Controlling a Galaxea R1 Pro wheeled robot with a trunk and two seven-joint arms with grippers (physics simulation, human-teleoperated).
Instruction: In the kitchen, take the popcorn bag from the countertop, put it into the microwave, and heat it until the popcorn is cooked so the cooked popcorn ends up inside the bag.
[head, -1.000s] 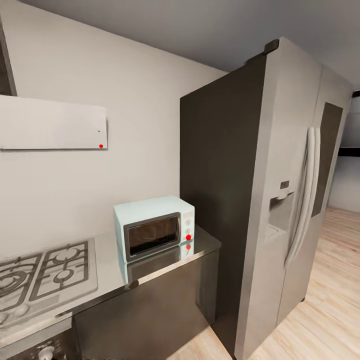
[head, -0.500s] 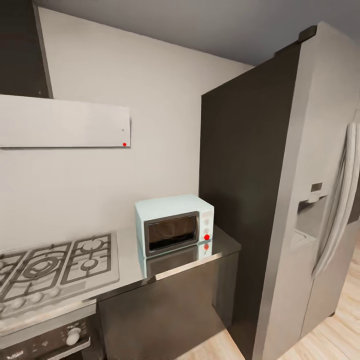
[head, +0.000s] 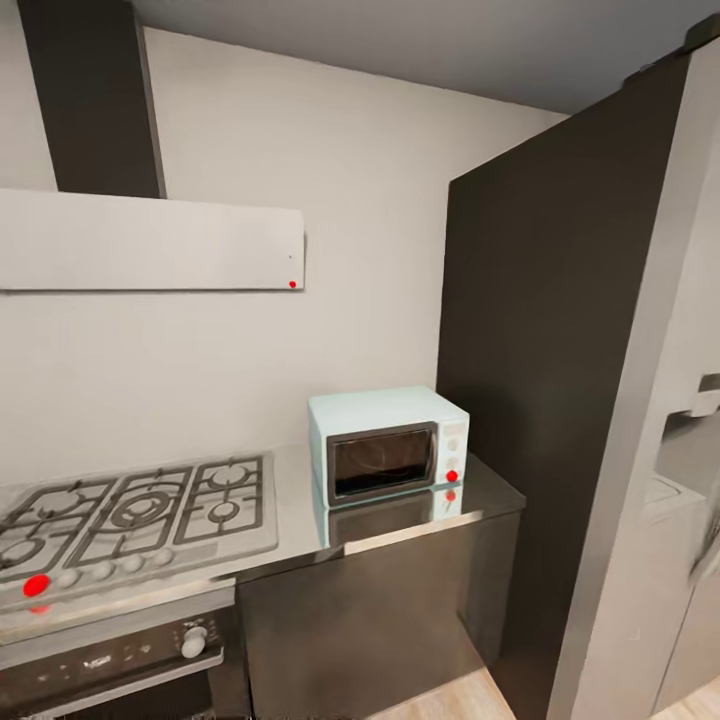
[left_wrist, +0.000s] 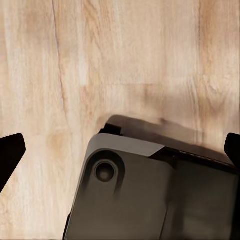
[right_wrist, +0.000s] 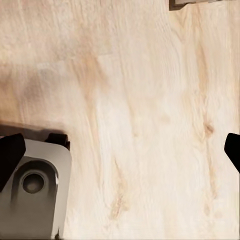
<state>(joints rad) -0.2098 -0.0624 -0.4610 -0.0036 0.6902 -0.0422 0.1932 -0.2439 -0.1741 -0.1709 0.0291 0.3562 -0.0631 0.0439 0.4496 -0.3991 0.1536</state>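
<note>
The pale mint-white microwave (head: 388, 445) stands on the glossy grey countertop (head: 485, 497) against the wall, its dark glass door shut and a red light (head: 452, 476) lit on its side panel. The popcorn bag is out of view. My left gripper (left_wrist: 120, 152) is open, its dark fingertips (left_wrist: 10, 156) far apart, hanging over the pale wood floor (left_wrist: 125, 60) and my grey base (left_wrist: 150, 195). My right gripper (right_wrist: 120, 150) is open too, with nothing between its fingertips (right_wrist: 10, 156), above the floor (right_wrist: 150, 100).
A steel gas hob (head: 135, 510) lies left of the microwave, with an oven (head: 110, 660) under it and a white flat hood (head: 150, 240) above. The tall fridge (head: 620, 400) walls off the right side. Dark cabinets (head: 370, 620) front the counter.
The head camera has swung left: the microwave now sits further right in the picture, more of the hob and oven show, and most of the fridge front has slid off the right edge.
</note>
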